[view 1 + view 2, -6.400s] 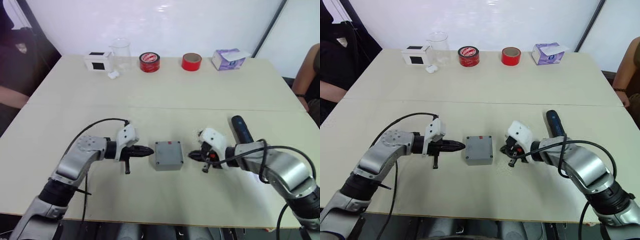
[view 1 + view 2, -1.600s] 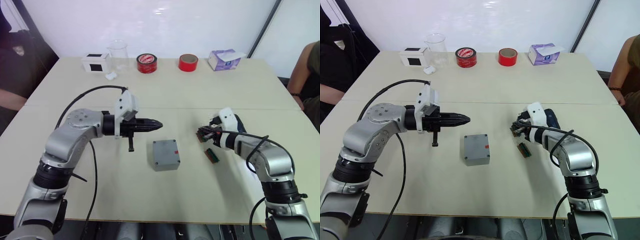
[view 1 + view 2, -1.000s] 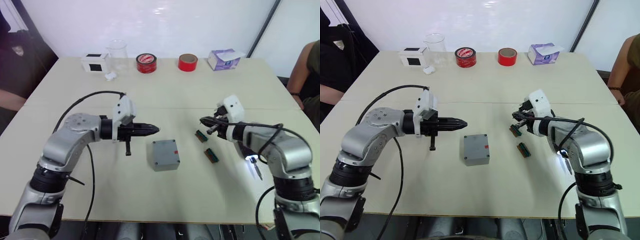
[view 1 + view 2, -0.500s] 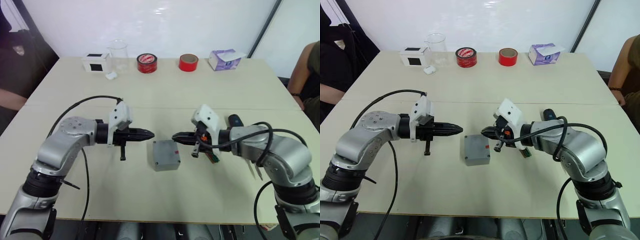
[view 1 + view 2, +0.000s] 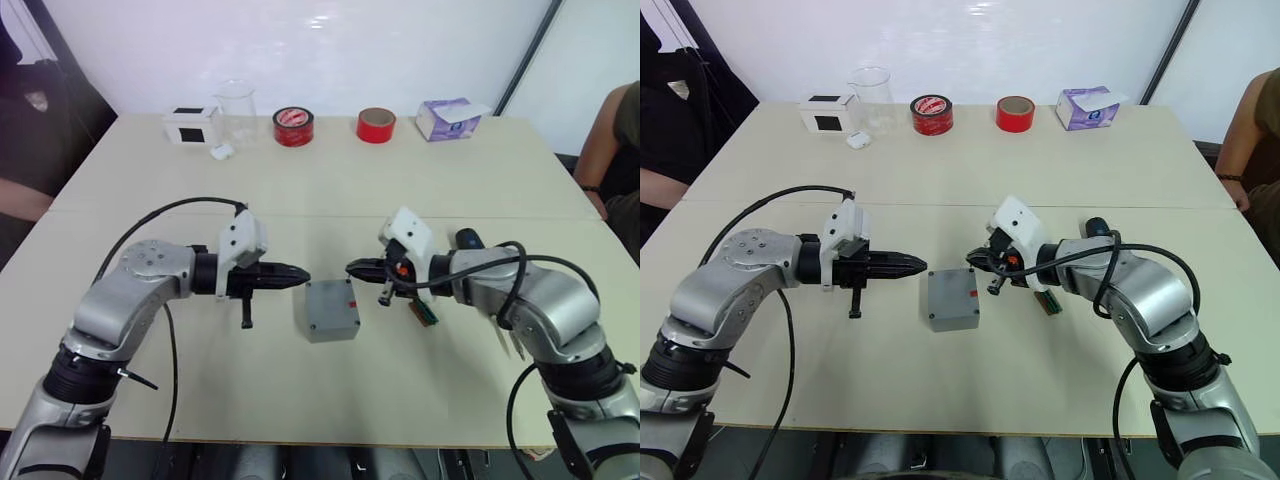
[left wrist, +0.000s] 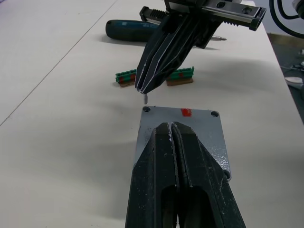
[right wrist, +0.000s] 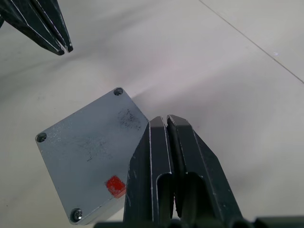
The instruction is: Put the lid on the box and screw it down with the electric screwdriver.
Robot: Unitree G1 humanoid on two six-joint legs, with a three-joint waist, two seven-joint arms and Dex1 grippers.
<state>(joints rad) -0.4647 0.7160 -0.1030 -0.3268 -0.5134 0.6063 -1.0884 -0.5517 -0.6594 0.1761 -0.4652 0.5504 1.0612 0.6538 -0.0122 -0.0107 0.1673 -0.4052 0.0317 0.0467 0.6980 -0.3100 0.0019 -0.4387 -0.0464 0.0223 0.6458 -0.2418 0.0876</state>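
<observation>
Left eye view: the box [image 5: 330,309] is seen near the middle of the desk [image 5: 300,400], with the lid [image 7: 88,145] already seated flat on it, a red mark near one edge and screws visible in the corners that show in the wrist views. The left tool [image 5: 301,272] is held just beside the box on its left with its two black fingers pressed together and nothing between them. The right tool [image 5: 352,269] is held at the box's far right corner, its fingers likewise together; a small pale bit appears at its tip in the left wrist view, but whether it is a gripped screw cannot be told. Both tips are pointed inward at the box from opposite sides, which is judged to be for steadying or nudging it square before driving.

The electric screwdriver [image 5: 468,239] is seen lying on the desk behind the right forearm, ungrasped, so the screwing step is judged not yet begun. Two small green terminal strips [image 6: 179,74] lie between the box and the screwdriver and could be knocked when the driver is fetched. Along the far edge stand a white-and-black cube [image 5: 193,124], a clear beaker [image 5: 237,105], two red tape rolls [image 5: 293,126] and a purple tissue carton [image 5: 448,117], well apart from the work. A person's arm [image 5: 610,140] is seen at the right edge.
</observation>
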